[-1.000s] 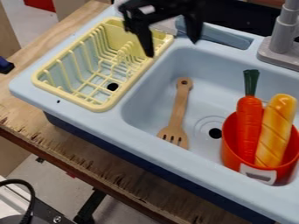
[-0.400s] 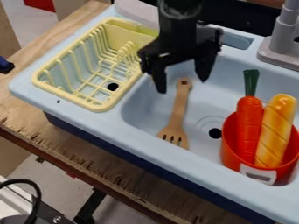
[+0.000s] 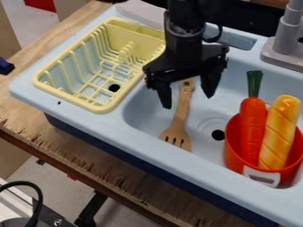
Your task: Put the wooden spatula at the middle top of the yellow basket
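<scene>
"Status?"
"Pre-grasp, I'd say. Gripper [image 3: 188, 101] hangs over the sink [image 3: 228, 95], jaws apart, w/ the spatula's [image 3: 180, 116] handle showing b/w them. Can't tell if they're low enough."
"And spatula pos.?"
"Flat-ish in the sink, slotted end toward the near wall, drain hole [image 3: 218, 135] just beside. Not in the basket [image 3: 99, 107] yet."
"Next?"
"Prob. lower a bit, close on the handle, lift clear of the rim, then over to the basket's top middle. Risk: a grip near the handle's end may let the head swing."
"Surroundings?"
"Red cup [image 3: 232, 150] in the sink w/ carrot [image 3: 253, 131] & bread [image 3: 279, 133] upright-ish. Grey tap [image 3: 288, 31] at the back. Sink unit's on a wood table [image 3: 77, 155], front edge splintered. Below: grey floor [image 3: 41, 177], black cable [image 3: 38, 195] etc."
</scene>
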Available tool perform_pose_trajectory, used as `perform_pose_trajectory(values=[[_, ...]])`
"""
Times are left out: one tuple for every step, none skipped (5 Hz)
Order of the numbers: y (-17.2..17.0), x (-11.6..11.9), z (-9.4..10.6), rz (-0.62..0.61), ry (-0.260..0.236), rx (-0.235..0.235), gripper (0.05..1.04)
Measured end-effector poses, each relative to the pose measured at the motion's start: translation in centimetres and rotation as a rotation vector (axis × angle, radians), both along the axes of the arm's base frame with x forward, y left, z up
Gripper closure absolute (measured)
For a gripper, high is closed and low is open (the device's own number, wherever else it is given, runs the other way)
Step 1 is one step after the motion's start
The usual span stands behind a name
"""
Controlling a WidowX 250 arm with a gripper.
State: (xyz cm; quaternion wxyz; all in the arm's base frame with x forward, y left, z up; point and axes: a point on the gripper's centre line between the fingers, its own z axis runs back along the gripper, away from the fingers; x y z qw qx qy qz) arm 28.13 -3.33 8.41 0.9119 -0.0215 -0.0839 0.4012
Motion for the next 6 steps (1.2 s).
perform_pose_trajectory(values=[[0.3,0.4,-0.3,-0.019,-0.013,0.037,0.088],[0.7,0.4,-0.5,-0.094,-0.005,0.079,0.088],[0.8,0.0,-0.9,-0.134,0.007,0.102,0.088],[0.7,-0.3,-1.3,-0.152,0.009,0.111,0.088],[0.9,-0.1,-2.0,-0.158,0.013,0.138,0.088],[0.9,0.2,-2.2,-0.157,0.006,0.153,0.088]])
